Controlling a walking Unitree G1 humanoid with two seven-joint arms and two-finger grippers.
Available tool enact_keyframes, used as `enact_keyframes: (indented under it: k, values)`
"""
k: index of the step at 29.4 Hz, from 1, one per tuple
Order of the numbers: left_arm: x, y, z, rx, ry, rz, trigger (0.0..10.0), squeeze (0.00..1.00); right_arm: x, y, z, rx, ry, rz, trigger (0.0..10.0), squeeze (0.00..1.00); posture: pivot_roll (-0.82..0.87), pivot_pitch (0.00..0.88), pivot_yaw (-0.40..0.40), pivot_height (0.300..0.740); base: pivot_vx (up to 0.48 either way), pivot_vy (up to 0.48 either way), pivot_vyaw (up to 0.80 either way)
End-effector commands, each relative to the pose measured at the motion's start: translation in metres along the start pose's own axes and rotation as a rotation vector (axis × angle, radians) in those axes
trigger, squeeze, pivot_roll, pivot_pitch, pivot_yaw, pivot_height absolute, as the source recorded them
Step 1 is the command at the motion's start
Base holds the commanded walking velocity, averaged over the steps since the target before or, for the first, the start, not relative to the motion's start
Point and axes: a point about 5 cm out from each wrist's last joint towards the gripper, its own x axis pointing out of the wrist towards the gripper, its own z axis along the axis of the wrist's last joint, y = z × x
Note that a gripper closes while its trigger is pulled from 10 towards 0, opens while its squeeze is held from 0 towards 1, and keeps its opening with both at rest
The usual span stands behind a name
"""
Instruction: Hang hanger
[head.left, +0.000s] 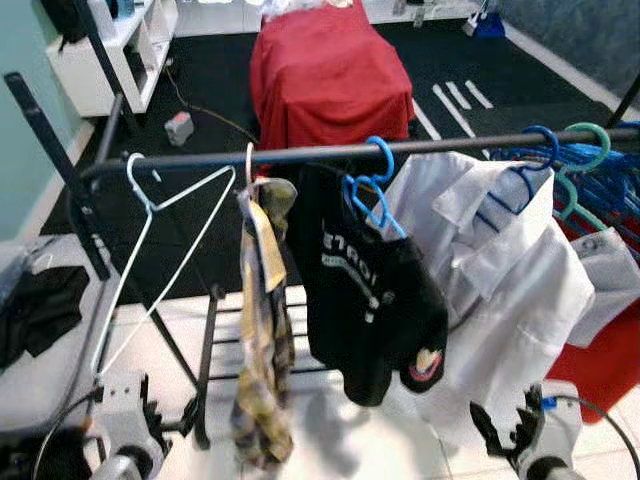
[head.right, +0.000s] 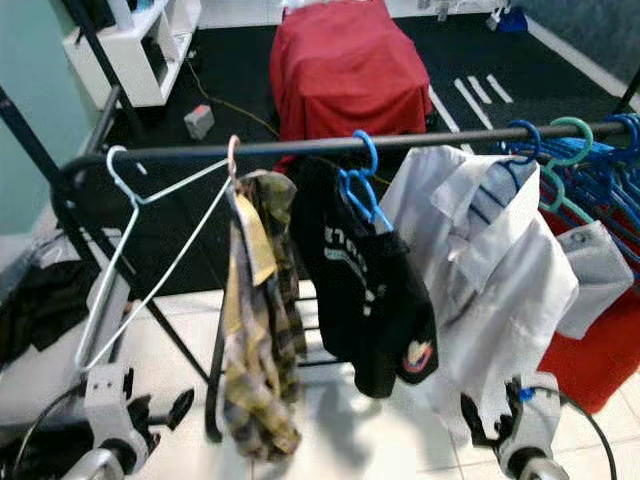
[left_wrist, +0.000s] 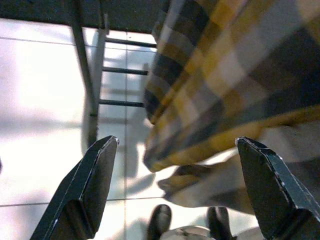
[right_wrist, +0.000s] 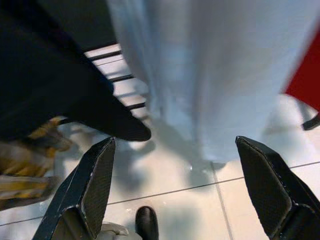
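On the rail's (head.left: 200, 160) left end hangs a bare white hanger (head.left: 150, 250); both grippers, left (left_wrist: 175, 195) and right (right_wrist: 175, 190), hang wide below.

A room in a home, used for laundry: a black metal clothes rail (head.left: 300, 153) hung with shirts on plastic hangers, a white tiled floor (head.left: 340, 430), a dark carpet (head.left: 215, 80), a red-covered seat (head.left: 330, 75) and a white shelf unit (head.left: 115, 55).

White tiled floor (head.left: 380, 420) gives way to dark carpet (head.left: 220, 90); red-draped furniture (head.left: 330, 75), white shelving (head.left: 110, 50), teal wall (head.left: 20, 120).
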Motion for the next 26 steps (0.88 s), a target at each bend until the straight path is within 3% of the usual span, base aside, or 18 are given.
enact_keyframes:
  k: [1, 17, 26]
  values:
    - [-0.002, -0.0024, -0.0038, -0.005, 0.019, -0.013, 10.0, 0.0, -0.004, -0.0046, -0.0013, 0.019, 0.002, -0.02, 10.0, 0.0, -0.08, 0.173, 0.003, 0.74, 0.0, -0.48, 0.0]
    - [-0.0018, -0.0035, -0.002, -0.002, 0.022, -0.025, 10.0, 0.0, -0.0035, -0.0034, -0.0005, 0.024, 0.001, -0.015, 10.0, 0.0, -0.08, 0.172, 0.009, 0.74, 0.0, -0.48, 0.0]
    - [-0.0028, -0.0039, -0.0006, -0.021, 0.024, -0.037, 10.0, 0.0, -0.0044, -0.0052, 0.0004, 0.039, -0.002, -0.031, 10.0, 0.0, -0.08, 0.172, 0.01, 0.74, 0.0, 0.0, 0.0]
